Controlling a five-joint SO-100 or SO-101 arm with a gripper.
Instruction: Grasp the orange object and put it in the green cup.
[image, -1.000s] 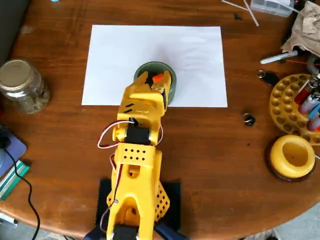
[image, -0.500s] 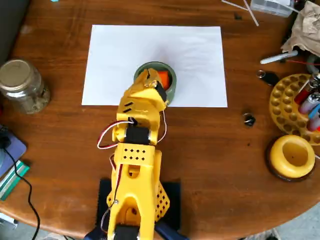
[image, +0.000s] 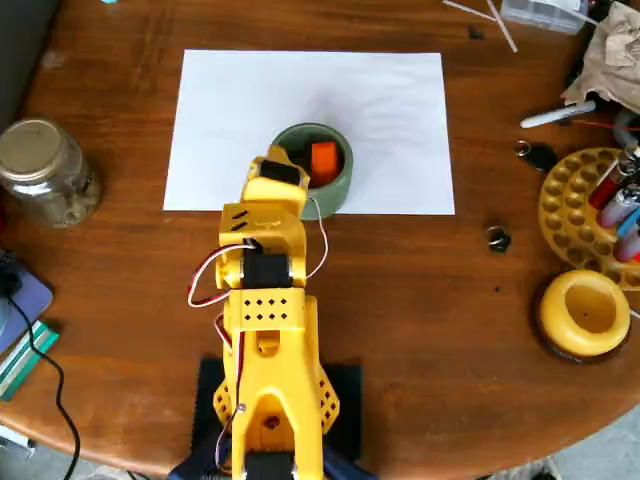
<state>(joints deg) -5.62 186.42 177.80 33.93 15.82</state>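
Orange object (image: 324, 157) sits inside the green cup (image: 340, 185).
We see bare white paper (image: 230, 110) around the cup; our gripper (image: 298, 165) is hidden under the arm, so we cannot tell its state.

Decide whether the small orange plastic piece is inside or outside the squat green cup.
Inside: the small orange plastic piece shows within the rim of the squat green cup.

You work at a home hobby desk: round wooden table (image: 480, 300), glass jar (image: 45, 170), yellow pen holder (image: 580, 205), scattered clutter.

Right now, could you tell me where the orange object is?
In the overhead view, the orange object sits over the green cup's opening near centre, on the white paper.
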